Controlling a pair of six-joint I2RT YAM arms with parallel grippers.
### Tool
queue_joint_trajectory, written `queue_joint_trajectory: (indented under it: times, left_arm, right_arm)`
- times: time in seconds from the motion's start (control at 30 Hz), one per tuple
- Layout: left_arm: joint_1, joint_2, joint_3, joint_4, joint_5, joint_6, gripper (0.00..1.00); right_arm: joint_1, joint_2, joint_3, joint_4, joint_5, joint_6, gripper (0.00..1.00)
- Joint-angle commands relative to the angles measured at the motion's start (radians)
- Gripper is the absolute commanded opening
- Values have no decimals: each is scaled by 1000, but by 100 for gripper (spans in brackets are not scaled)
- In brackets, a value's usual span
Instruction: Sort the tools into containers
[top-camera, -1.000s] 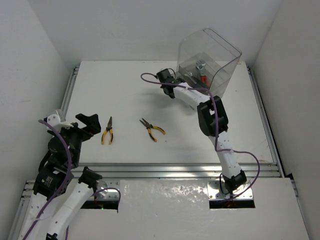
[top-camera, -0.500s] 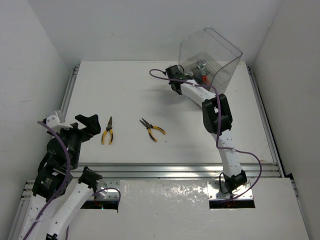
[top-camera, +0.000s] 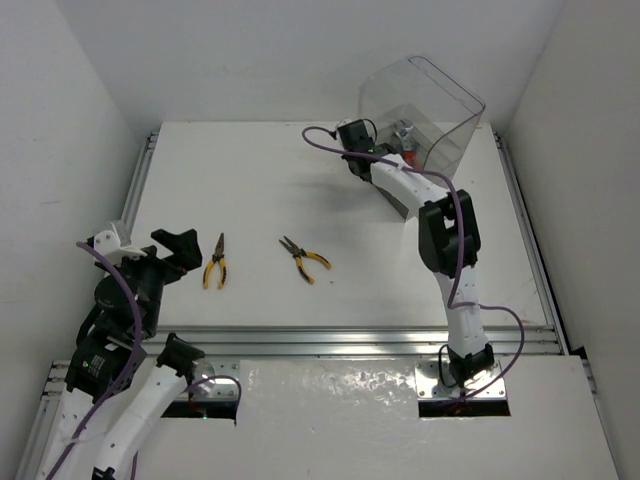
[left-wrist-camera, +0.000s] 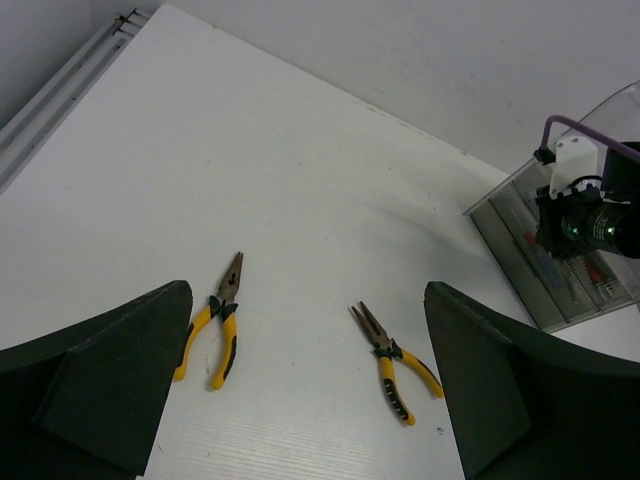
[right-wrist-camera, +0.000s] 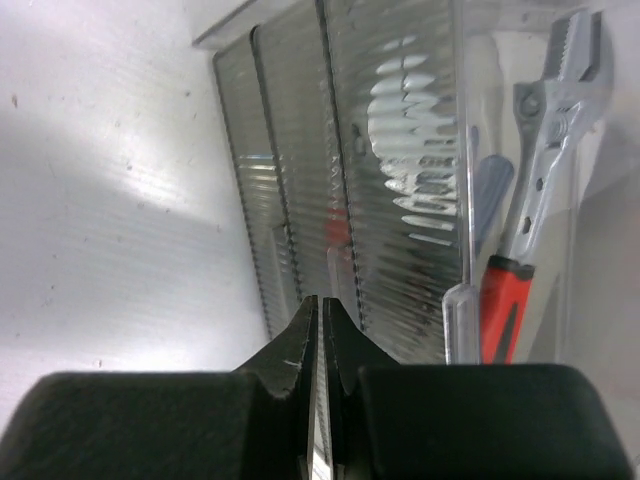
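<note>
Two yellow-handled pliers lie on the white table, one on the left (top-camera: 215, 262) (left-wrist-camera: 215, 325) and one nearer the middle (top-camera: 305, 259) (left-wrist-camera: 390, 362). My left gripper (top-camera: 178, 245) (left-wrist-camera: 308, 300) is open and empty, raised near the table's left front and looking over both pliers. My right gripper (top-camera: 352, 135) (right-wrist-camera: 321, 300) is shut, its tips at the ribbed grey trays (right-wrist-camera: 400, 150) (left-wrist-camera: 530, 265) at the mouth of the clear box (top-camera: 440, 100). A thin pale sliver shows between its fingers. A red-handled silver wrench (right-wrist-camera: 530, 200) and a blue handle (right-wrist-camera: 488, 195) lie in a tray.
The box stands at the table's back right, close to the right wall. Aluminium rails (top-camera: 140, 190) run along the table's left, right and front edges. The right arm's purple cable (top-camera: 320, 135) loops out to the left of its wrist.
My right gripper has moved a little right, back and up at the mouth of the box. The left arm and both pliers have not moved.
</note>
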Motion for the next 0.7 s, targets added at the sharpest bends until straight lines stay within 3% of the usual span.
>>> queue_joint_trajectory:
  times: [0.0,0.27,0.4,0.5,0.57,0.67]
  left_arm:
    - [-10,-9,-3,49,6,17,100]
    - [-12,-10,-1,49,4,17,100]
    - [-12,-4,-1,47,6,17,100]
    - [-12,-9,-3,47,4,17,100]
    - [-14,-12,-3,47,4,15,100]
    - [-15,-12,-3,47,4,17,100]
  right_arm:
    - [-8,-16,-1,54,68,-53,4]
    - [0,7,3,21,36,-31,4]
    - [50,-22,-58,103,39,-64,14]
    - [84,9,-52,126,74,-96,30]
    - [102,47,-52,156,124,-151,48]
    - [107,87,-53,189,187,-187,53]
